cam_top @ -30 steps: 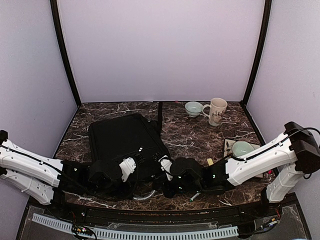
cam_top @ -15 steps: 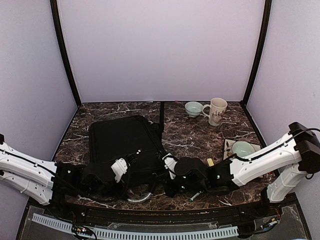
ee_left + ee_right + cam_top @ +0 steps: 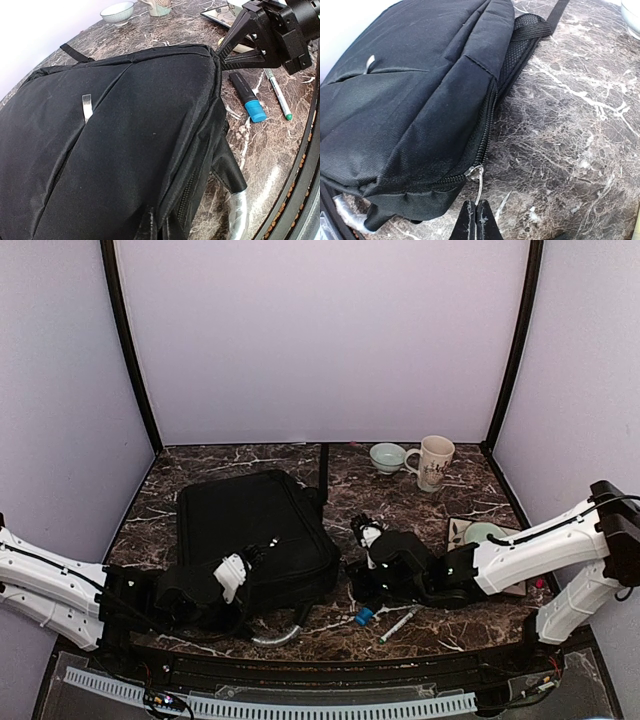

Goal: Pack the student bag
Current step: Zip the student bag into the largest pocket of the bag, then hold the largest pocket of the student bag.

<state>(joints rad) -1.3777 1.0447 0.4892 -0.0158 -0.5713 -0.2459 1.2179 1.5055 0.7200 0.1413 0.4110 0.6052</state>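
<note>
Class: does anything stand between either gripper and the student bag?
Nothing visible does. The right gripper has its jaws shut on the zipper pull of the student bag; the left gripper pinches the bag's near edge. The marker and pen lie aside.

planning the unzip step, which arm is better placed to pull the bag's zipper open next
Right. The right gripper is shut on the silver zipper pull at a corner of the student bag. The left gripper only pinches the bag's fabric edge, so it probably just anchors it.
</note>
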